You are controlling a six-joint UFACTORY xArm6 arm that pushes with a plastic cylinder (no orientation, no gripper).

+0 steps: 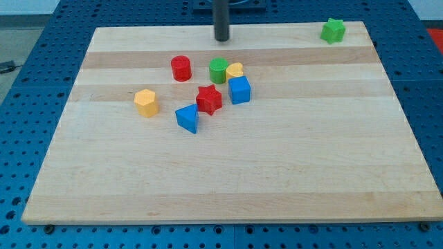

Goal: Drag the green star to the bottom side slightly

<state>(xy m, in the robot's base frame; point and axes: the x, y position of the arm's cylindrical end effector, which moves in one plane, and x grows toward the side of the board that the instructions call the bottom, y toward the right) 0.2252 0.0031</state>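
Observation:
The green star [333,30] lies alone near the board's top right corner. My tip [221,39] stands near the top edge at the middle, well to the left of the star and apart from it. Below my tip is a cluster: a red cylinder [181,68], a green cylinder [219,70], a yellow block [234,70], a blue cube [239,90], a red star [209,99] and a blue triangular block [187,117]. A yellow hexagonal block [146,102] lies to the cluster's left.
The wooden board [228,187] lies on a blue perforated table [41,41]. The green star sits close to the board's top and right edges.

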